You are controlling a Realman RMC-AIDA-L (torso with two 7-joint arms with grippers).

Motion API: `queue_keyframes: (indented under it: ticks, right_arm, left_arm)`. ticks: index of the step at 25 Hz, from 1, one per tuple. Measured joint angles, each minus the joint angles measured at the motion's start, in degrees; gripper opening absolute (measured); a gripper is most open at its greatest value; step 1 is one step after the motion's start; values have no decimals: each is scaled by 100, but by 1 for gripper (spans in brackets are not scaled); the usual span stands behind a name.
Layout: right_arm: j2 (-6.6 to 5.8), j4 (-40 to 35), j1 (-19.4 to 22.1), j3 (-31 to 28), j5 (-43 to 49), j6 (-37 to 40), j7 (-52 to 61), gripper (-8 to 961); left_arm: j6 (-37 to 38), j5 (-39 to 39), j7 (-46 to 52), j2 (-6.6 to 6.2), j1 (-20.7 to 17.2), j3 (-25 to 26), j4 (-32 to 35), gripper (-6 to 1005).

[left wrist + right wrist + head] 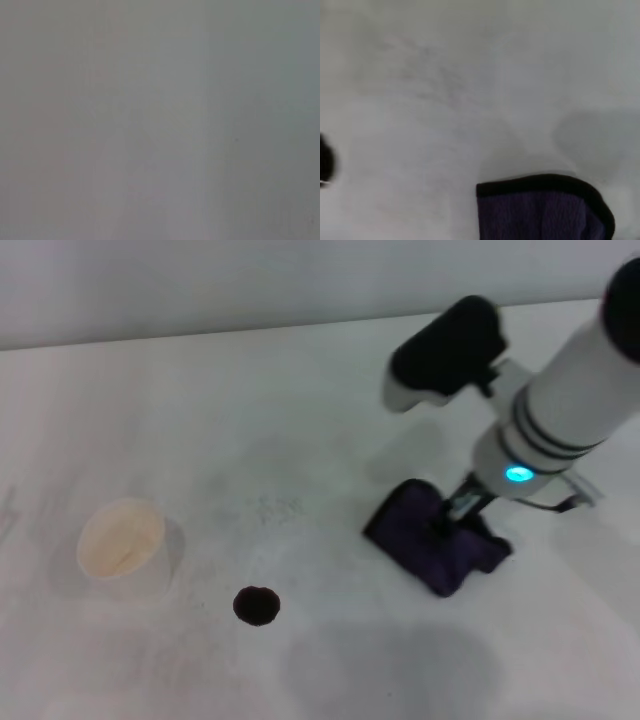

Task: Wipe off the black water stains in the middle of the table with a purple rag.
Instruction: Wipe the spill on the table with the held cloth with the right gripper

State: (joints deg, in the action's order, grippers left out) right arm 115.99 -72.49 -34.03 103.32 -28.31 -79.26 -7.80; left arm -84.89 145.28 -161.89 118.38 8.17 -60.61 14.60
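Observation:
The purple rag (420, 538) lies on the white table (300, 420) at the right of the middle, slightly bunched. My right gripper (462, 510) reaches down onto the rag's middle from the right. The black water stain (257, 605) is a small round dark blot on the table, to the left of the rag and nearer the front, apart from it. The right wrist view shows the rag's black-edged corner (540, 210) and a sliver of the stain (325, 162) at the picture's edge. The left arm is out of view; its wrist view shows only plain grey.
A white paper cup (125, 543) stands upright at the left, beside and beyond the stain. Faint grey speckles (280, 507) mark the table's middle. The table's far edge (250, 330) meets a grey wall.

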Motion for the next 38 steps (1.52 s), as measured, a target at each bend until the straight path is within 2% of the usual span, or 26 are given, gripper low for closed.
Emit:
queue_keyframes:
  ticks: [9, 18, 24, 31, 34, 38]
  right_arm:
    - [19, -28, -717, 1859, -817, 807, 402, 124]
    - [21, -114, -1237, 3038, -1711, 1166, 493, 120]
    - [17, 131, -1381, 2811, -1276, 1412, 554, 119]
    - [20, 1012, -1682, 2312, -574, 1446, 502, 117]
    - [18, 1450, -1867, 2316, -534, 1467, 505, 117]
    - [16, 1401, -1978, 2592, -904, 1485, 517, 117]
  left_arm:
    - [130, -25, 0, -5, 164, 41, 4, 887]
    - [368, -301, 0, -2, 191, 41, 53, 887]
    - [375, -472, 0, 9, 110, 42, 44, 887]
    - [339, -577, -3, 24, -108, 28, 54, 887]
    - [246, -625, -4, 28, -177, 16, 60, 887]
    - [111, -637, -6, 35, -233, 15, 35, 887]
